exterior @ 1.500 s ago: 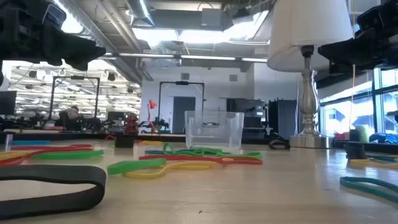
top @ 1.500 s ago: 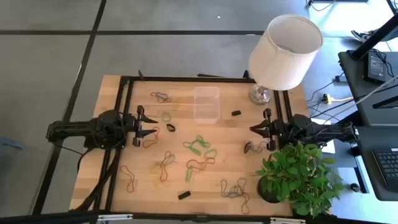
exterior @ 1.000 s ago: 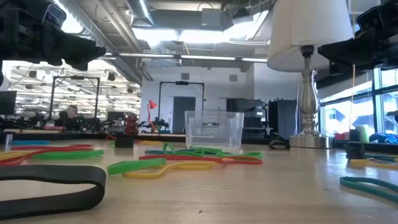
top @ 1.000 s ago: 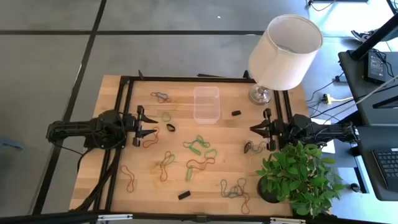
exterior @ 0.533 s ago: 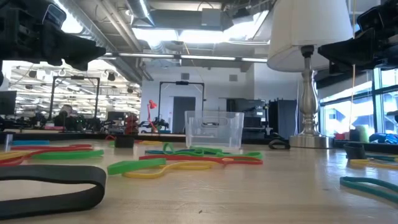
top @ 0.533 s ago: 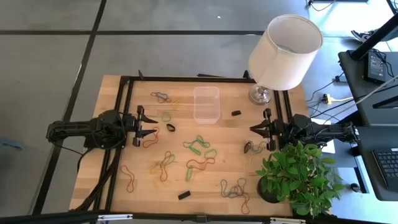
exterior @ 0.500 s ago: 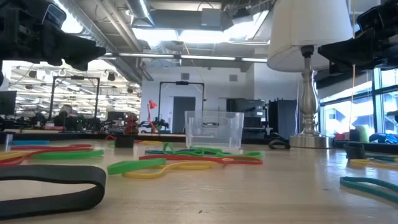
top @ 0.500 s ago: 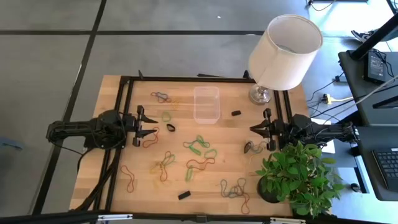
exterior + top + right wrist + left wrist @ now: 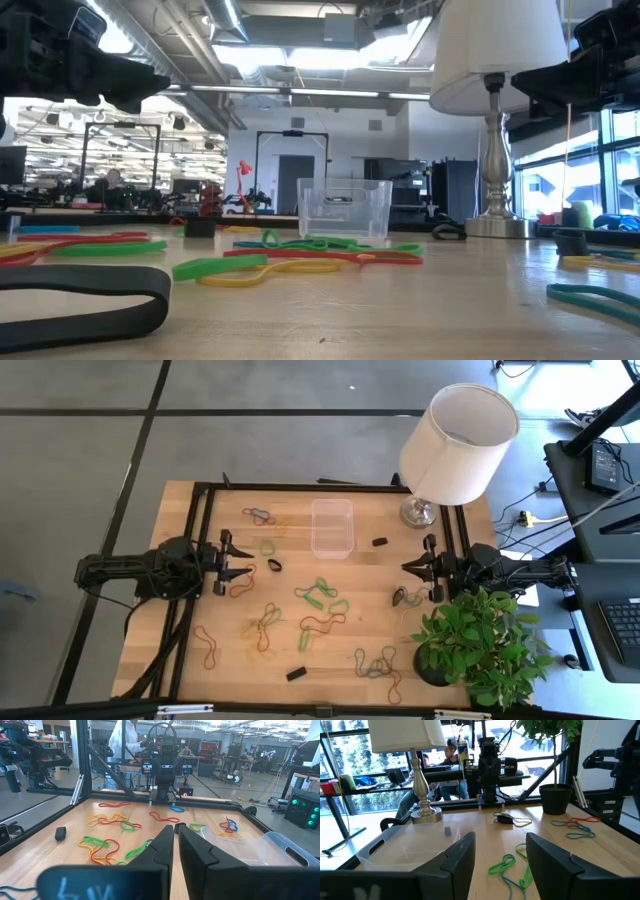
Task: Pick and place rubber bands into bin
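Rubber bands lie loose and scattered on the wooden table: a green tangle (image 9: 318, 593), a red one (image 9: 322, 625), a mixed cluster (image 9: 378, 663), and others near the left arm (image 9: 240, 588). The clear bin (image 9: 332, 527) stands toward the far edge, between the arms; it also shows in the low view (image 9: 344, 210). My left gripper (image 9: 248, 560) hovers open at the table's left side, pointing toward the middle (image 9: 500, 855). My right gripper (image 9: 405, 566) waits shut at the right side (image 9: 176, 845). Neither touches a band.
A white lampshade (image 9: 458, 440) on a metal base (image 9: 418, 512) stands at the far right corner. A potted plant (image 9: 480, 645) fills the near right corner. Wide black rubber bands lie among the other bands. People show in the room beyond the table.
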`<state>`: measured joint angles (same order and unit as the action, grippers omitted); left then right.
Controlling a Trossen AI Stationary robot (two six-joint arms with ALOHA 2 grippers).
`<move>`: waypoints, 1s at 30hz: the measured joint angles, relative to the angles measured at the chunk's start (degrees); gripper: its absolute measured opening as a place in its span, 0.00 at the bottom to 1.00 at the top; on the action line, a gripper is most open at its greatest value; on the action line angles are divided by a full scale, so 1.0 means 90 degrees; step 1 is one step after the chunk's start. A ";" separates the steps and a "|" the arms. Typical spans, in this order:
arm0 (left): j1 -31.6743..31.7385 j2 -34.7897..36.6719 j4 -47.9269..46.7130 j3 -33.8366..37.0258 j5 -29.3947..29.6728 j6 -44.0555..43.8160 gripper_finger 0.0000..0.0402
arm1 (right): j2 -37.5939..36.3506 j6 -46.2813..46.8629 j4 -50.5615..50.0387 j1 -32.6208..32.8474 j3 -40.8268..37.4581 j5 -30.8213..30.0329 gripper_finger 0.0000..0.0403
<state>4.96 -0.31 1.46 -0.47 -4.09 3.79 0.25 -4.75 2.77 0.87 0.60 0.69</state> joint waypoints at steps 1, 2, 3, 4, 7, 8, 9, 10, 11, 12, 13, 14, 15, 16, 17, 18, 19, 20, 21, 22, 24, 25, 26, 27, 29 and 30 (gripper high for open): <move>0.0000 0.0000 0.0001 0.0001 0.0000 0.0000 0.42 | 0.0000 0.0004 0.0008 0.0001 0.0002 -0.0002 0.08; 0.0000 0.0000 -0.0001 0.0002 0.0000 0.0001 0.42 | -0.0001 0.0009 0.0013 0.0000 0.0002 -0.0001 0.08; 0.0001 -0.0001 -0.0001 0.0001 0.0001 0.0000 0.42 | 0.0000 0.0010 0.0022 0.0001 0.0000 0.0000 0.08; 0.0001 0.0000 0.0002 0.0000 0.0000 -0.0001 0.42 | 0.0000 0.0013 0.0055 0.0001 0.0000 0.0000 0.08; 0.0001 0.0001 -0.0001 0.0000 -0.0001 0.0001 0.42 | 0.0000 0.0026 0.0095 -0.0001 0.0001 0.0029 0.08; 0.0001 -0.0001 -0.0001 0.0000 0.0002 -0.0002 0.42 | 0.0001 0.0047 0.0105 -0.0001 0.0000 0.0058 0.08; 0.0001 -0.0001 0.0000 0.0001 -0.0001 0.0000 0.42 | 0.0006 0.0102 0.0151 0.0001 0.0000 0.0066 0.08; 0.0001 0.0001 0.0001 0.0001 -0.0001 -0.0001 0.42 | 0.0025 0.0169 0.0255 0.0000 0.0000 0.0070 0.06; 0.0001 -0.0001 0.0001 0.0000 -0.0001 -0.0001 0.42 | 0.0043 0.0187 0.0395 0.0000 0.0002 0.0072 0.04; 0.0001 0.0000 0.0000 0.0000 0.0000 0.0001 0.42 | 0.0065 0.0185 0.0516 0.0003 0.0017 0.0075 0.02; 0.0000 -0.0001 0.0000 0.0001 0.0000 0.0001 0.42 | 0.0115 0.0153 0.0593 0.0004 0.0074 0.0077 0.01; 0.0000 0.0000 0.0000 0.0001 0.0001 -0.0001 0.42 | 0.0192 0.0113 0.0640 0.0004 0.0180 0.0071 0.01; 0.0001 0.0001 0.0001 0.0001 -0.0001 0.0000 0.42 | 0.0286 0.0047 0.0657 0.0004 0.0311 0.0058 0.01; 0.0000 0.0000 -0.0001 0.0000 0.0000 -0.0001 0.42 | 0.0424 -0.0020 0.0652 0.0004 0.0483 0.0056 0.01; 0.0000 0.0001 0.0000 0.0001 -0.0001 0.0000 0.42 | 0.0595 -0.0090 0.0647 0.0004 0.0668 0.0047 0.01; 0.0000 0.0001 0.0002 0.0002 -0.0001 -0.0001 0.42 | 0.0787 -0.0167 0.0625 0.0004 0.0856 -0.0016 0.01; 0.0000 -0.0001 0.0000 0.0001 0.0000 0.0000 0.42 | 0.1014 -0.0171 0.0550 0.0006 0.1066 -0.0125 0.01; 0.0001 0.0001 -0.0001 0.0000 0.0002 -0.0001 0.42 | 0.1284 -0.0156 0.0442 0.0006 0.1319 -0.0299 0.01; 0.0001 0.0001 0.0002 0.0000 -0.0001 0.0001 0.42 | 0.1562 -0.0100 0.0270 0.0006 0.1586 -0.0503 0.00; 0.0001 -0.0001 0.0000 0.0000 -0.0001 0.0001 0.42 | 0.1850 0.0008 0.0083 0.0006 0.1871 -0.0711 0.00; 0.0001 0.0001 0.0000 0.0001 -0.0001 -0.0001 0.42 | 0.2516 0.0211 -0.0398 0.0006 0.2514 -0.1113 0.00; 0.0001 0.0001 0.0000 0.0000 0.0001 0.0000 0.42 | 0.2872 0.0359 -0.0646 0.0006 0.2829 -0.1346 0.00; -0.0001 0.0000 0.0001 0.0000 -0.0001 -0.0001 0.42 | 0.3227 0.0500 -0.0910 0.0006 0.3145 -0.1594 0.00; -0.0001 0.0000 0.0001 0.0000 -0.0001 -0.0001 0.42 | 0.3593 0.0645 -0.1154 0.0008 0.3479 -0.1815 0.00; -0.0001 0.0001 0.0002 0.0002 0.0000 0.0001 0.42 | 0.4302 0.0999 -0.1614 0.0006 0.4110 -0.2300 0.00; 0.0001 0.0001 -0.0001 0.0002 -0.0001 -0.0002 0.42 | 0.4675 0.1227 -0.1899 0.0006 0.4446 -0.2517 0.00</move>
<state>4.97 -0.30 1.45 -0.45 -4.10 3.77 42.32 6.29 -14.33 0.93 40.61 -21.96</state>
